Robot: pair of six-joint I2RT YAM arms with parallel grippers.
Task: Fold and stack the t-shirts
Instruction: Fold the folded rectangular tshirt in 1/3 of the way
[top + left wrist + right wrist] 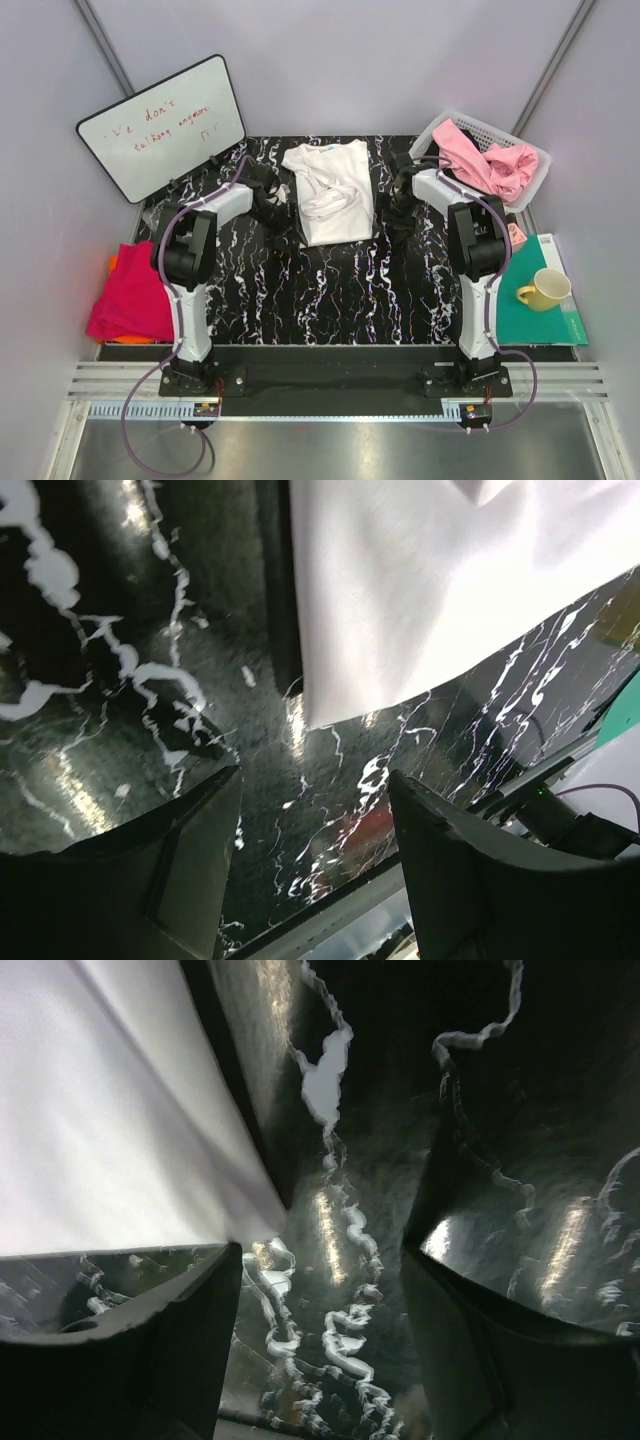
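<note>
Top external view, with the wrist views as close-ups: the white t-shirt lies flat on the tabletop, its sleeves and sides turned inward to form a rough narrow panel with bunched cloth across its middle. The lengthwise fold appears made, the crosswise fold not yet. The left gripper sits just left of this shirt and the right gripper just right of it, each with jaws spread and empty, low over bare tabletop beside a corner of the cloth. Well to the left of the white shirt, a magenta-red t-shirt rests folded on an orange t-shirt, judged to be the finished stack. To the right and slightly behind, pink t-shirts lie crumpled in a white basket, not yet folded. Roughly half the work is judged outstanding.
</note>
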